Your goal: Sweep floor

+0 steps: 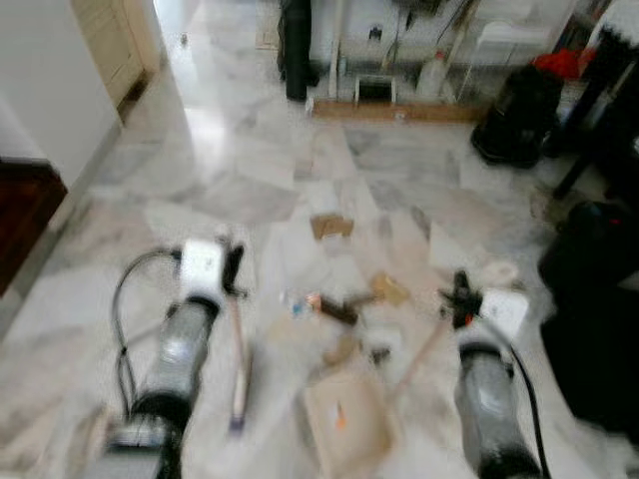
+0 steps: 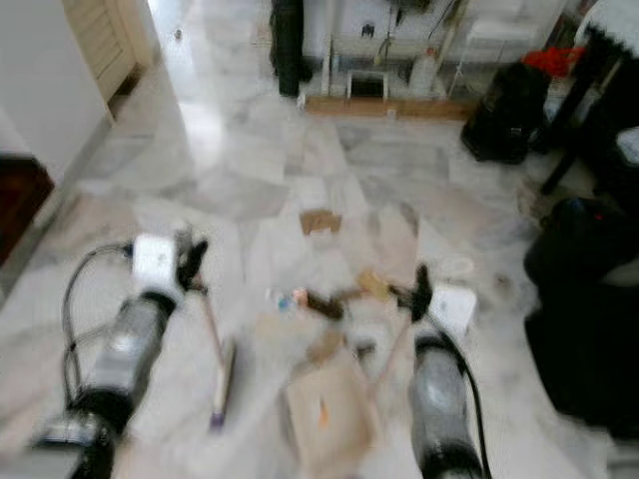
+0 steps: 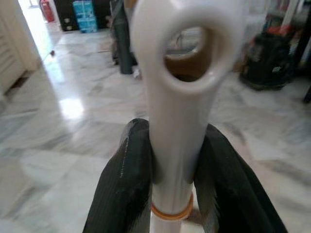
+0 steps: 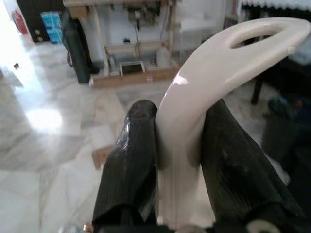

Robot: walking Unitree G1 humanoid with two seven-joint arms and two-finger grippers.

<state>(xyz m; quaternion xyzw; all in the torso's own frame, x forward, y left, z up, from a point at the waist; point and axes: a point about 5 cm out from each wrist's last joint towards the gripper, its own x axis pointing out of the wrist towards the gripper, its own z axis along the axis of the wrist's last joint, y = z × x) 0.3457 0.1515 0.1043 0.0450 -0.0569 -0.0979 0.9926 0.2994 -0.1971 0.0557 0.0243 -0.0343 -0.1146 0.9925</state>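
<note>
A pale marble floor [image 1: 250, 150] runs ahead of me, with shelving and dark bags at twelve to two o'clock. From my head, the scraps [image 1: 339, 304] lie between my arms: a brown card piece [image 1: 331, 227] at twelve o'clock of the pile, wrappers and bits nearer me. My left gripper [image 1: 234, 269] carries the broom [image 1: 239, 369], its head down by my left arm at seven o'clock of the scraps. My right gripper [image 1: 459, 299] has the dustpan [image 1: 344, 414], its tray resting at six o'clock of the pile.

Along my left fingers [image 3: 126, 184], I see them pressed on both sides of the white broom handle [image 3: 177, 97], just below its hanging hole.

Along my right fingers [image 4: 131, 165], they pinch the curved cream dustpan handle [image 4: 194, 111].

Both grips sit near the very ends of the handles, so a hard stroke could twist either one loose, I judge. A long sweep could also scatter light scraps past the tray.
</note>
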